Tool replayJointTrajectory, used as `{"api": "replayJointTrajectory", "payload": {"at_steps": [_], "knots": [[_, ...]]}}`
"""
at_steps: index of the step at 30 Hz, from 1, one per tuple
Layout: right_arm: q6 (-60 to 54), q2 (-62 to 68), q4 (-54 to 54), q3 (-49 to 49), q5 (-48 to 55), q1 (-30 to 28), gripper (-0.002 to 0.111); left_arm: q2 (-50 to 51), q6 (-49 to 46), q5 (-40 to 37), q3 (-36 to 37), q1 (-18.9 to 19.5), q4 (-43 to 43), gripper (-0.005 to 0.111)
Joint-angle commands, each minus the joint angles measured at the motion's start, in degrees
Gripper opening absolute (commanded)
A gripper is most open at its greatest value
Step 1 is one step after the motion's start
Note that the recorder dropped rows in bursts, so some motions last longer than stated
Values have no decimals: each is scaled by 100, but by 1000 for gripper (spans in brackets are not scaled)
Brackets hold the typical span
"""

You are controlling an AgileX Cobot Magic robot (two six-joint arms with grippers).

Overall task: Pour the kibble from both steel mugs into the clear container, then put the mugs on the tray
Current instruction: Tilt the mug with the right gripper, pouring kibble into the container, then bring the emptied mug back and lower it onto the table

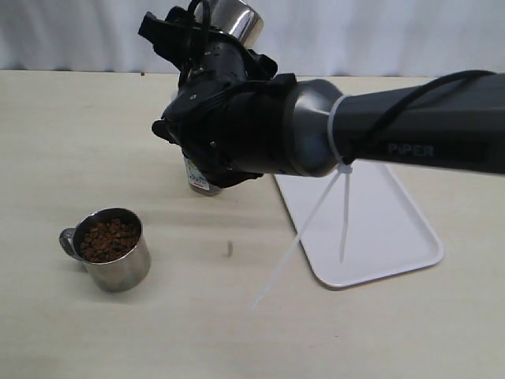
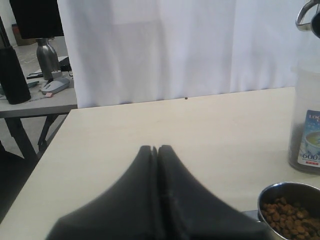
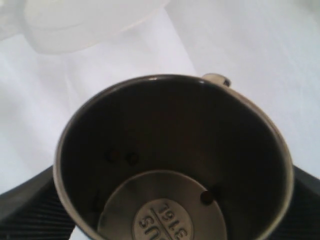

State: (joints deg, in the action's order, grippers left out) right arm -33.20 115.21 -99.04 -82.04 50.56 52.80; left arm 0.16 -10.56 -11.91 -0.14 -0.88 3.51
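— Kibble (image 1: 109, 239) is seen where?
— In the exterior view it fills the steel mug (image 1: 110, 251) standing on the bench (image 1: 95, 134), well apart from the tray (image 1: 379, 237). A dark layer low in the clear container (image 2: 306, 120) is shown only by the left wrist view.
— And the jaws?
— The left jaws are pressed together, empty. The right jaws are clamped on the other mug (image 3: 170, 160), held high above the container. Only stray pellets are shown inside it, by the right wrist view.
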Motion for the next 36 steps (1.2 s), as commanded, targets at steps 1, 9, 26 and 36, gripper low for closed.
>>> {"api": "replayJointTrajectory", "payload": {"at_steps": [1,9,26,36], "knots": [[793,-135,-91,-125,177,-8,5,-16,12,68,14,-48,9,0],[422,-24,-91,-47,47,3,5,-16,12,68,14,-48,9,0],[3883,-1278,2921,173,-1927,-690,5,-16,12,68,14,-48,9,0],[3839,-2663,4623,2185,-5175,-1870,5,-16,12,68,14,-48,9,0]]}}
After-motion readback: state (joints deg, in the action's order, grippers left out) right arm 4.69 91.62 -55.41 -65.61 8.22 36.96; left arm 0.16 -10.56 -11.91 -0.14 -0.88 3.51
